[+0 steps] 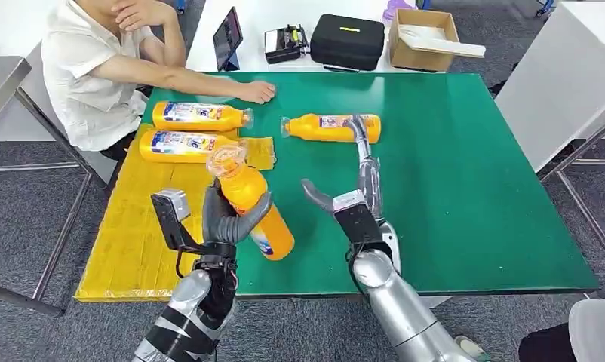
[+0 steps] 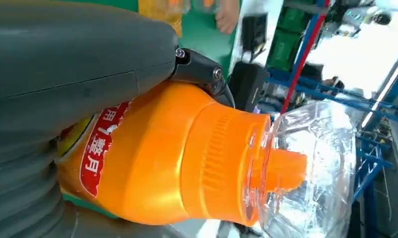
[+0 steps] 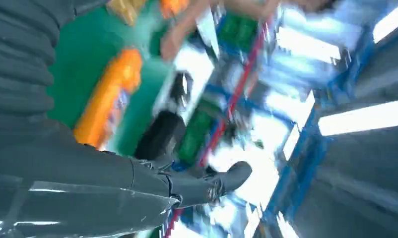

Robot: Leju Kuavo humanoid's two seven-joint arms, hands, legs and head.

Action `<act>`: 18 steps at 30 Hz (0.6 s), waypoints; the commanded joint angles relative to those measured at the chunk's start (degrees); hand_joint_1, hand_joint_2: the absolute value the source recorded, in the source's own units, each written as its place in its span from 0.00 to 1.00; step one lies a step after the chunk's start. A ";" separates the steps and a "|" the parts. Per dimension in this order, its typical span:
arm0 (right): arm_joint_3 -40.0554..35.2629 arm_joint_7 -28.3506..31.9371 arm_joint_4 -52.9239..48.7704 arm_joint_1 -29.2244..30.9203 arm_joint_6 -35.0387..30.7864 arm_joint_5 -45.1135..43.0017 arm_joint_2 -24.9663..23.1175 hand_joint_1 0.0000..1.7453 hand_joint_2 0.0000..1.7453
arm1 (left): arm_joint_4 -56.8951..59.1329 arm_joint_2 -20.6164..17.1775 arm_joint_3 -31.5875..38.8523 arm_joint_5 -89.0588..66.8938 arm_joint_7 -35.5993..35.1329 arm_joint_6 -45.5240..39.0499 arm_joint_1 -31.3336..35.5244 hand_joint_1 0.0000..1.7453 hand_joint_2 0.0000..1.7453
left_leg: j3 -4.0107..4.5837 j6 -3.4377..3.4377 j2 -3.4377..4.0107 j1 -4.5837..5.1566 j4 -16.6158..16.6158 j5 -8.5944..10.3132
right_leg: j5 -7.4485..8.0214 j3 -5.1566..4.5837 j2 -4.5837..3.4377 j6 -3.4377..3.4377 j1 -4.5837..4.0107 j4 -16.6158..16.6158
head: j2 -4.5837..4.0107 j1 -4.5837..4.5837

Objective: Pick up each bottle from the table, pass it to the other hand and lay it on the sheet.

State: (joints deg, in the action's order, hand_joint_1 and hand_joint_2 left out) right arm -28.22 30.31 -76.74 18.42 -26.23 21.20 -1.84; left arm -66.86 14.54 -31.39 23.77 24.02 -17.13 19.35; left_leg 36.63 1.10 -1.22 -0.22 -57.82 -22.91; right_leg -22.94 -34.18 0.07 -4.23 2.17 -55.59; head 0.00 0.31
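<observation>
Left hand [image 1: 228,219] grips a tilted orange plastic bottle with clear cap [image 1: 252,200] above the yellow sheet's [image 1: 130,241] edge, two like bottles [image 1: 190,130] lying on the sheet beyond it; right hand [image 1: 356,192], fingers spread and empty, is held high over the table, a fourth bottle [image 1: 326,127] lying on the green table [image 1: 465,173] below, near a seated person's hand [image 1: 258,91].

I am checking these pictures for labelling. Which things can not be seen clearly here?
- Held bottle: middle hidden by left hand, head view.
- Its label: partly covered by the thumb, left wrist view.
- Lying bottle: motion-blurred, right wrist view.
- Cardboard box: contents too small, head view.
</observation>
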 commanded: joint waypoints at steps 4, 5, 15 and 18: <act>5.16 2.77 -5.90 -1.72 -12.13 4.96 -0.26 0.00 1.00 | 2.02 -5.01 -5.49 -18.31 4.94 -13.35 3.47 1.00 1.00 | -0.31 -0.09 0.24 -0.12 -0.06 -0.19 | -0.14 0.30 -0.11 0.31 -0.17 -0.01 | 0.00 0.00; 5.21 2.89 -6.10 -1.63 -12.83 5.30 -0.26 0.00 1.00 | 3.15 -5.40 -6.19 -23.45 5.16 -17.27 4.15 1.00 1.00 | -0.19 -0.08 0.13 -0.10 -0.02 -0.09 | -0.08 0.20 -0.03 0.23 -0.14 0.01 | 0.00 0.00; 6.20 2.26 -7.92 -2.24 -9.41 4.41 -1.34 0.00 1.00 | 7.94 -6.16 -0.39 -55.16 -2.64 -22.49 3.04 1.00 1.00 | -0.23 -0.07 0.20 -0.08 0.03 -0.08 | -0.05 0.22 -0.11 0.20 -0.11 0.05 | 0.00 0.00; 6.95 2.42 -8.11 -2.28 -7.31 4.30 -1.76 0.00 1.00 | 11.96 -6.89 1.06 -76.57 -12.93 -22.80 4.39 1.00 1.00 | -0.24 -0.09 0.17 -0.07 0.04 -0.07 | -0.06 0.21 -0.08 0.21 -0.11 0.03 | 0.00 0.00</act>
State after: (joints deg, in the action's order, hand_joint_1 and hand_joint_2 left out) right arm -22.99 32.44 -85.11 15.44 -34.38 26.03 -2.75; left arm -64.19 10.80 -32.00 -27.61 22.70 -38.54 20.39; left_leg 36.63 1.07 -1.19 -0.24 -57.82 -22.89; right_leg -22.94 -34.17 0.04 -4.23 2.15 -55.60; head 0.00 0.31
